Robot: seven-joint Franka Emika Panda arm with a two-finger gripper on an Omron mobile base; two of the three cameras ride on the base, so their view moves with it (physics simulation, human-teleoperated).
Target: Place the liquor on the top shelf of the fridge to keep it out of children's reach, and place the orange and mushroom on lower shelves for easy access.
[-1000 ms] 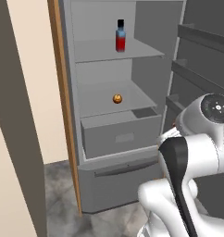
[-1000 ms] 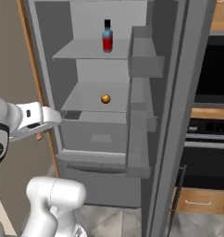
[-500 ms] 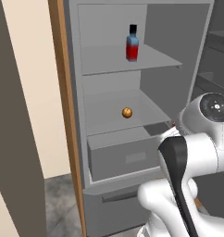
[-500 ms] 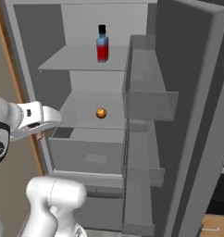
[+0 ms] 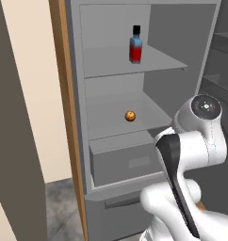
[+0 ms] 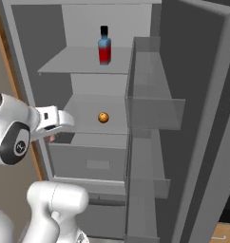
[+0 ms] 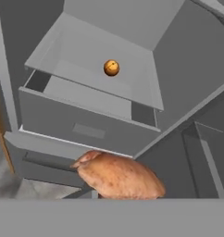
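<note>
1. The claw [image 7: 118,185] is closed tight on the mushroom [image 7: 118,178], a reddish-brown lump at the bottom of the hand view; the fingertips themselves are hidden behind it.
2. Since a second ago the whole picture in both base views has shifted and the fridge [image 5: 172,47] looms larger, so the base has driven closer; the items inside have not moved.
3. The liquor [image 5: 135,44] already stands on the top shelf [image 5: 106,63], and the orange [image 5: 130,116] rests on a lower shelf [image 5: 106,122]. By my judgement only the mushroom remains to be placed.
4. The hand view shows the held mushroom and the grey drawer [image 7: 77,125] below the orange's shelf; the base views show the liquor, which the hand view misses.
</note>
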